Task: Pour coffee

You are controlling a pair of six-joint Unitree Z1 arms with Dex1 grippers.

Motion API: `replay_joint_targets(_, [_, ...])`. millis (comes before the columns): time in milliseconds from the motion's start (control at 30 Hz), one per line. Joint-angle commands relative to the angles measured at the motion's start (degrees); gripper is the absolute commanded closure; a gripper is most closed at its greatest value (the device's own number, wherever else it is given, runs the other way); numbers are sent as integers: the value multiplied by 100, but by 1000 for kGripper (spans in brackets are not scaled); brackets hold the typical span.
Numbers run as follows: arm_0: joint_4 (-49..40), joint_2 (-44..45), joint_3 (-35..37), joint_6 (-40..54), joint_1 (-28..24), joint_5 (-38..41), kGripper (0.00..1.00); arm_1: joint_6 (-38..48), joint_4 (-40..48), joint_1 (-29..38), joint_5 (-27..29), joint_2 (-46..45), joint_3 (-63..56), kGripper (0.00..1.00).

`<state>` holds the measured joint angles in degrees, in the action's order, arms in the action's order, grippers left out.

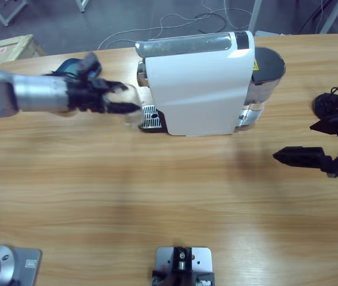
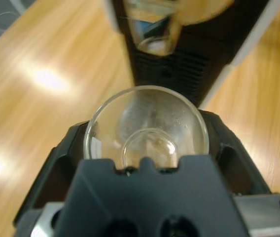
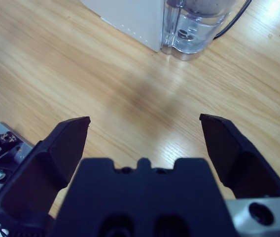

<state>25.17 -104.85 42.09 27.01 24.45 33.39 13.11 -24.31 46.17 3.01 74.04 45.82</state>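
Observation:
A white coffee machine lies across the back middle of the table, its black spout end and drip grille facing left. My left gripper comes in from the left, shut on a clear glass cup held just in front of the grille. Seen along the left wrist, the glass cup sits between the jaws, below the machine's spout. Over at the table's right side, my right gripper hangs open and empty, pointing left. The right wrist view shows its jaws wide apart over bare wood, with the machine's clear water tank beyond.
A blue-black object lies behind the left arm near the back edge. A black round stand sits at the right by the right arm. Cables trail on the floor beyond the table.

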Motion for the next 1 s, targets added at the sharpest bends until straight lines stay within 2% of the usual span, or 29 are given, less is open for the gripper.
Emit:
replay_joint_targets(33, [496,711,-136,-910,-1033,-1607,1000,51,127,41,-91,262,-126,0])
replay_joint_targets(133, [856,513,-11,-1256,-1561,-2281,1000,51,137,41,-107,336,-114,0])
replay_joint_targets(300, [1438,-231,154,-1479,-2181,-2304,1000,51,137,41,-99,406,-75,0])
replay_joint_targets(767, [1192,-1467,961,-1481,-2160,-2713,1000,51,287,24,-90,645,-172,0])
replay_joint_targets(867, [807,-1505,1207,-1479,-2128,-2794,1000,51,287,20,-84,601,-195,0])
replay_joint_targets(1000, [-192,-1618,1838,-1471,-2070,-2827,1000,51,287,15,-55,492,-263,0])
